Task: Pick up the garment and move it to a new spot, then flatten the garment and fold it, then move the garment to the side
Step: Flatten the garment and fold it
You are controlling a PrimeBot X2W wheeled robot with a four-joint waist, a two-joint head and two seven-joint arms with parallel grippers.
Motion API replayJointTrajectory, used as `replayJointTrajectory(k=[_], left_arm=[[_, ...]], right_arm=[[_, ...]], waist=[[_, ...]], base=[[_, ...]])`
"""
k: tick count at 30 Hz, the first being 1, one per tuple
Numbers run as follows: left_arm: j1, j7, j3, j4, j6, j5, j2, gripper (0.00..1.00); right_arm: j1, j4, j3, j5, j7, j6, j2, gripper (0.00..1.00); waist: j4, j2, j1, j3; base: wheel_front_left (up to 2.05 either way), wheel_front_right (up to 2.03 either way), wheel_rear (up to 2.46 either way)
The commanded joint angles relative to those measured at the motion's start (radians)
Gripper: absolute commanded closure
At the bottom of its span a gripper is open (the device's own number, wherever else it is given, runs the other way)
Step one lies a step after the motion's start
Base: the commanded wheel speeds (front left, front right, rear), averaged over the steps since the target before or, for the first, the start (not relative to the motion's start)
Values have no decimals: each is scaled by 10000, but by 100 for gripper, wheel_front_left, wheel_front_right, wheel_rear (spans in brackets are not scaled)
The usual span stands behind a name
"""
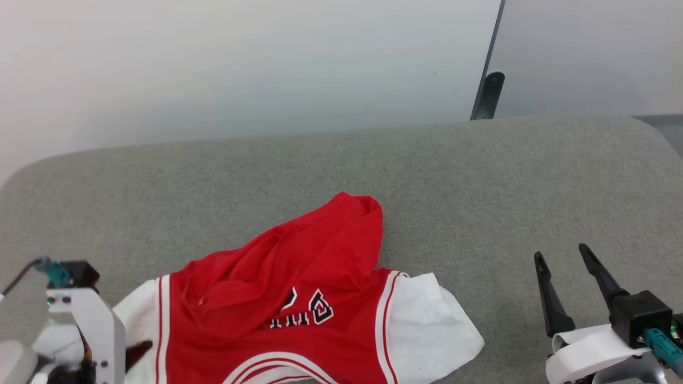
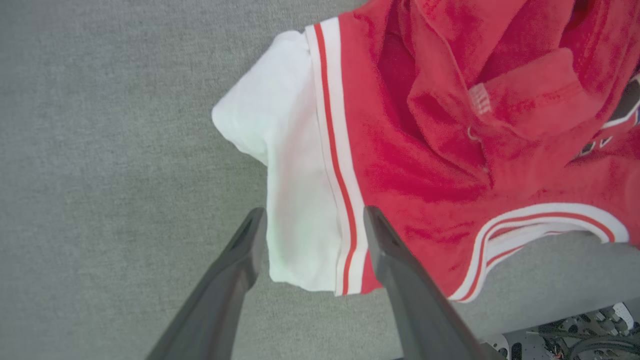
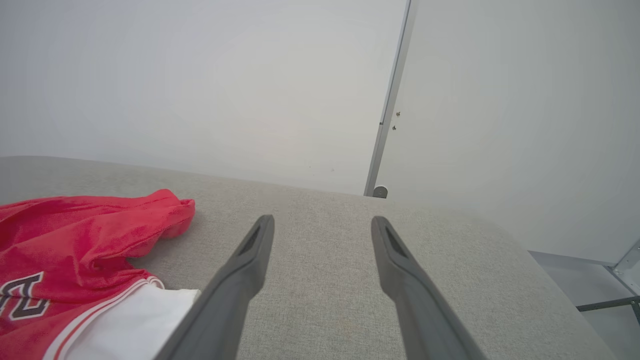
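Observation:
The garment point(image 1: 299, 298), a red jersey with white sleeves, striped trim and black numerals, lies crumpled on the grey padded surface point(image 1: 480, 186) at the near middle, its lower part folded up over the chest. My left gripper point(image 2: 314, 214) is open, its two fingers straddling the white sleeve point(image 2: 295, 190) and its striped trim from above; whether they touch it I cannot tell. My left arm's white wrist point(image 1: 90, 320) stands at the garment's left edge. My right gripper point(image 1: 561, 254) is open and holds nothing, off to the right of the other sleeve point(image 1: 432, 325). The right wrist view has the garment point(image 3: 75, 240) at its left.
A pale wall point(image 1: 240, 69) runs behind the surface's rounded back edge, with a dark upright post point(image 1: 488, 96) at the back right. The surface's near edge and robot base parts point(image 2: 575, 335) lie just below the garment's collar. Bare grey surface extends right and behind the garment.

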Motion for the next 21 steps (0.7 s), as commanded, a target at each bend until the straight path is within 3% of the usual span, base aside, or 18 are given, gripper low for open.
replayJointTrajectory(k=[1,5,21], left_arm=[[335,15,-4,-145,-24,-133,109,0],[795,120,31,-206,152,-374,152,0],[500,-96,-59,1013,-470,-520,-264,0]], right_arm=[[63,-94,6,106,-33,-10,-77,0],[6,-285,69,84,-122,-10,-121,0],[-252,-855,107,26,-24,-10,-362,0]], waist=[[172,0,0,-217],[254,0,0,-277],[129,0,0,189]], base=[[0,0,0],[0,0,0],[0,0,0]])
